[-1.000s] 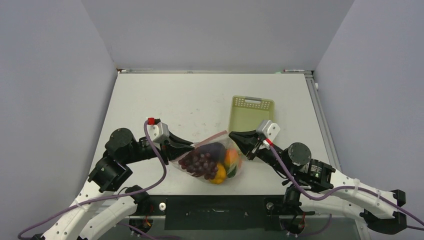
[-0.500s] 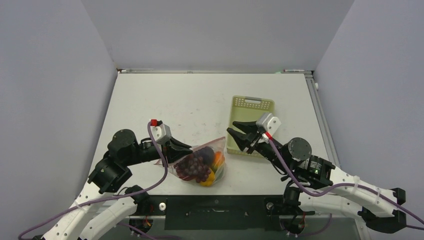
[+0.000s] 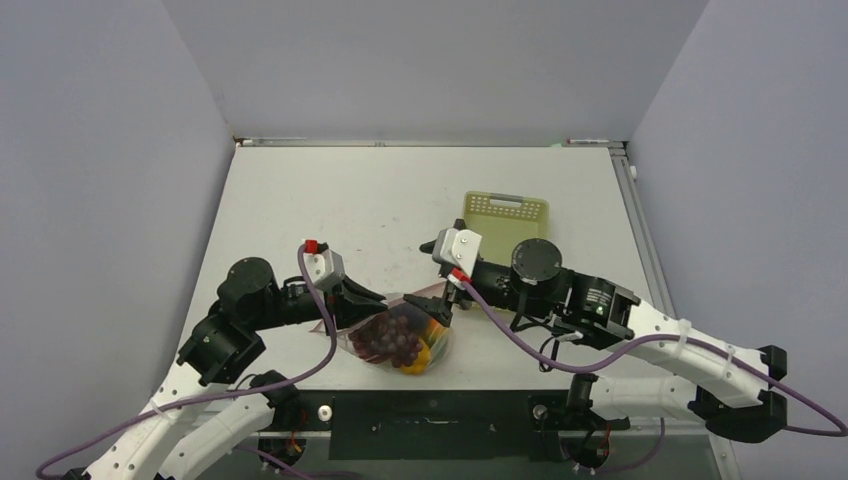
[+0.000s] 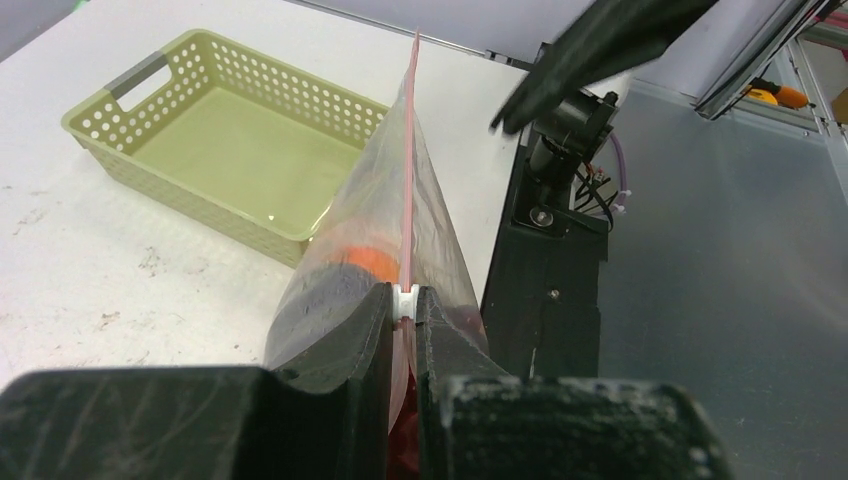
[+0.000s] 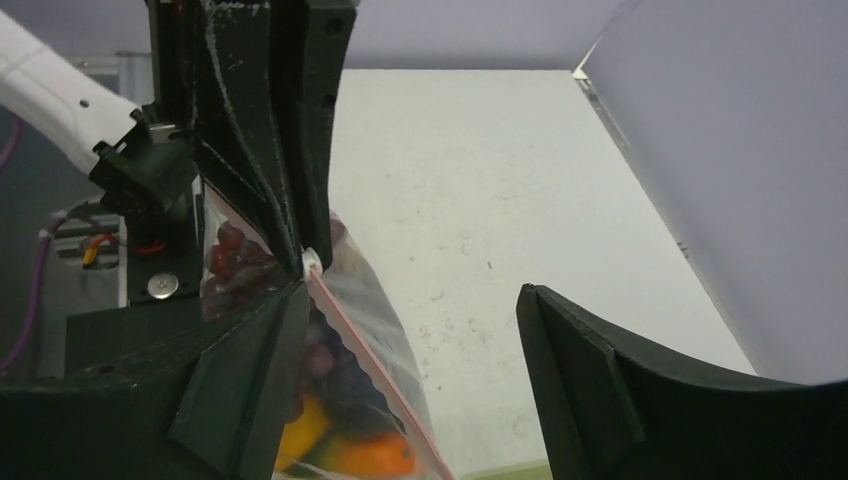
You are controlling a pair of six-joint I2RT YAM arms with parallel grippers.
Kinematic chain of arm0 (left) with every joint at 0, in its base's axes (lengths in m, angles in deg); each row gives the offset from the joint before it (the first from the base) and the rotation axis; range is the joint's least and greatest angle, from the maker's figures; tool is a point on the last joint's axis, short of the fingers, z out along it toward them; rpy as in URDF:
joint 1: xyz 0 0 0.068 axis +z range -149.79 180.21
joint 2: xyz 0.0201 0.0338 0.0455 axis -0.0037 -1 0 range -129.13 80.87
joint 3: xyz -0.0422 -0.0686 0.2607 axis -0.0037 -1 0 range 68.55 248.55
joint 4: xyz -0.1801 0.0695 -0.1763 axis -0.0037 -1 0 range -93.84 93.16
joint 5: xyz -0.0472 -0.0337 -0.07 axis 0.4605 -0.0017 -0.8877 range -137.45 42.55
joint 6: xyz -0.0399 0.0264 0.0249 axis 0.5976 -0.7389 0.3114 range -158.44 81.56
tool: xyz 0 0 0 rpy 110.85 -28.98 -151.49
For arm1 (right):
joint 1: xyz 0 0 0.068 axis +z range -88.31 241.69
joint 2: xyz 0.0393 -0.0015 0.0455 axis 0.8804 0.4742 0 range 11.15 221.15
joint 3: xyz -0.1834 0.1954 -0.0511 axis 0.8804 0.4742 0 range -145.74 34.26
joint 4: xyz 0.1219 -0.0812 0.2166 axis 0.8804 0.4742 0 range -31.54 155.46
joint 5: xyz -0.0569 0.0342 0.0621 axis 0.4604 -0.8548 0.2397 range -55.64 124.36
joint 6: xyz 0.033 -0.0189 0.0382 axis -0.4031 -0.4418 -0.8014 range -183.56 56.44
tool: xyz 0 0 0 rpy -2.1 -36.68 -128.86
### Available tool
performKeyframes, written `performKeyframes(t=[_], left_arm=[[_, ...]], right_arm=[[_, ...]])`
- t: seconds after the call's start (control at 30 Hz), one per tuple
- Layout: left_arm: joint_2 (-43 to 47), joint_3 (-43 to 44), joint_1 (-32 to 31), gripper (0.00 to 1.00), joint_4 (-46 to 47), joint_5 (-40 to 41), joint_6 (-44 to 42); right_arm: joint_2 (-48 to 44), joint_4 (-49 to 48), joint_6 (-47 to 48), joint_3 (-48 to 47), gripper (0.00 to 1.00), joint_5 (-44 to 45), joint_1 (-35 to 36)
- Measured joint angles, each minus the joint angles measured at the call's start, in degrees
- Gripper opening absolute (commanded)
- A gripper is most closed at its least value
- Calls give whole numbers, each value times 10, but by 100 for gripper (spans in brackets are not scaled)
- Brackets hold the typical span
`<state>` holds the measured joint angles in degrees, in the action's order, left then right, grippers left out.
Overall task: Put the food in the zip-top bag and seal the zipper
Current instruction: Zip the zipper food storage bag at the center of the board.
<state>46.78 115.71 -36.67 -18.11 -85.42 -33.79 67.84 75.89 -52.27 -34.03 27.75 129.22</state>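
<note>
The clear zip-top bag lies near the table's front edge. It holds the food: dark red grapes, a yellow piece and an orange. My left gripper is shut on the white slider at the near end of the pink-red zipper. The strip rises away from that gripper with the bag's two sides hanging below it. My right gripper hangs over the bag's right part, open. In the right wrist view the zipper passes beside one of its fingers without touching the other.
A pale yellow-green mesh basket stands behind the right arm, nothing in it. The black base block of the arms sits just past the bag at the table's front edge.
My right gripper let go of the bag's right end, opened wide and swung left over the bag. The bag slackened and drew in toward the left gripper, which stayed shut.
</note>
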Motion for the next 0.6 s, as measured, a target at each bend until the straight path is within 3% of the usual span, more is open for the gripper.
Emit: performKeyframes(t=[0.37, 0.6], left_arm=[[-8, 0, -20, 0, 0, -15, 0], [-9, 0, -25, 0, -3, -18, 0]], right_arm=[[102, 105, 55, -26, 75, -103, 0], [112, 126, 69, -26, 46, -132, 0]])
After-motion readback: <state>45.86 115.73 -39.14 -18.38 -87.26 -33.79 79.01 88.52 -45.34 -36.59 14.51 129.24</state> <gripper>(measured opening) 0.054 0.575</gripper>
